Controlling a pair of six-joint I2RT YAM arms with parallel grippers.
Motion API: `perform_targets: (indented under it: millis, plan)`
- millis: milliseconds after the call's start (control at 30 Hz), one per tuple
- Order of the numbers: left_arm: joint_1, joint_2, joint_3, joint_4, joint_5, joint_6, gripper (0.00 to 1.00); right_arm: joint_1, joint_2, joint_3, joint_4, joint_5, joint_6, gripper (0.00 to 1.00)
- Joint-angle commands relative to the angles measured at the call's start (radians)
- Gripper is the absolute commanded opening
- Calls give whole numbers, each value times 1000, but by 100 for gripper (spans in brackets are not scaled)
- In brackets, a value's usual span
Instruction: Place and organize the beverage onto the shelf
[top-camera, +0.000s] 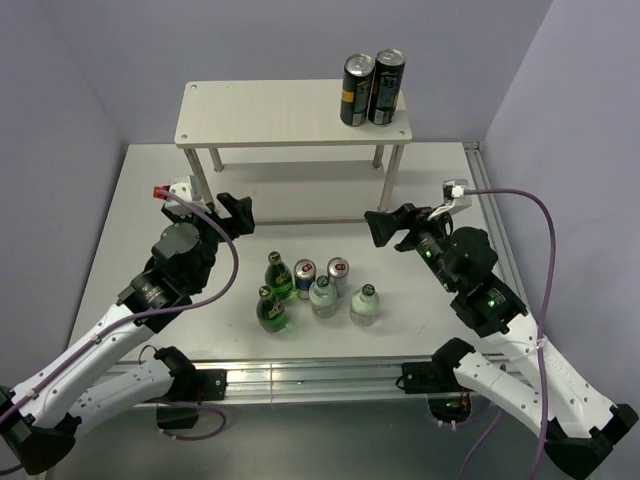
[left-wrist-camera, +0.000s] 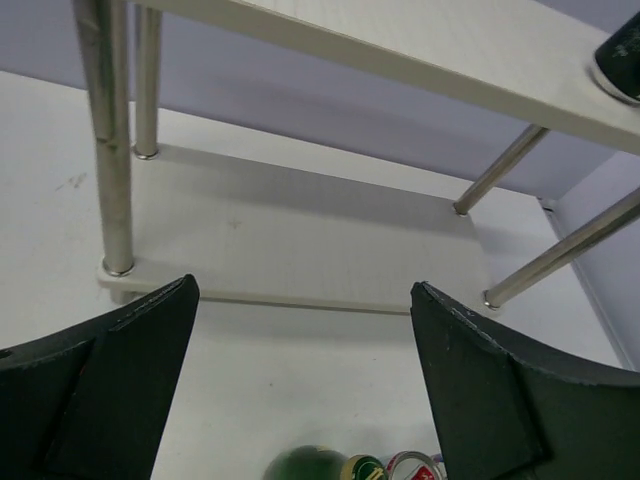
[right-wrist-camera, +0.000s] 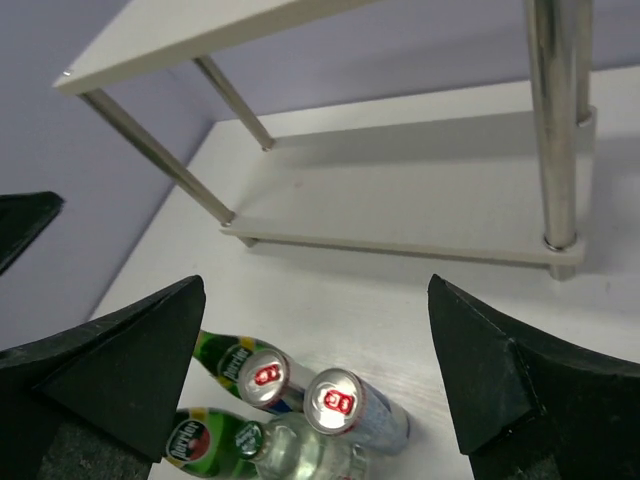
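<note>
Both pincers gape wide, grasping nothing: left pincer (top-camera: 237, 212) and right pincer (top-camera: 387, 227) hover over the surface (top-camera: 140, 215). The six drinks (top-camera: 322, 296) cluster between them, slightly behind their tips. The shelf (top-camera: 270, 115) stands just ahead, two dark cans (top-camera: 372, 88) on top.

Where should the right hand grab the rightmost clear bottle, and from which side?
Take the rightmost clear bottle by its neck under the cap, right hand coming from its open right side: it stands upright, another clear bottle close on its left.
</note>
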Motion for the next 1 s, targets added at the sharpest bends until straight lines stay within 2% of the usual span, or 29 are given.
perform_targets:
  millis: [0,100,167,233,267,300,367,400,433,467,500,700,967]
  plan:
    - [-30,-36,-5,-64,-159,11,95,47,-22,14,-78,180,-41,99]
    - [-62,-25,-37,-89,-272,-8,95,127,-59,-28,-69,291,-30,100]
    - [-82,-19,-62,-75,-308,-14,95,194,-53,-23,-123,466,-21,99]
    - [-90,-10,-105,-55,-316,-17,95,332,-12,6,-239,624,29,99]
    - [-88,-9,-129,-34,-314,-14,95,385,5,17,-288,796,101,99]
    - [-90,-9,-140,-21,-314,-8,96,501,38,30,-339,871,150,99]
    - [-90,-9,-158,-7,-326,-9,97,622,71,44,-545,1053,299,99]
    - [-88,-12,-171,3,-331,-5,98,721,95,52,-631,1089,500,99]
    - [-88,-15,-177,8,-329,-2,98,754,103,47,-752,1102,582,99]
    - [-88,-21,-190,16,-328,3,98,778,109,37,-787,1109,697,99]
    - [-88,-33,-198,31,-325,3,98,797,111,2,-799,1100,720,99]
    - [-90,-64,-250,46,-334,4,99,837,128,-123,-592,976,655,100]
    - [-68,-45,-273,86,-326,1,99,832,239,-153,-395,962,542,100]
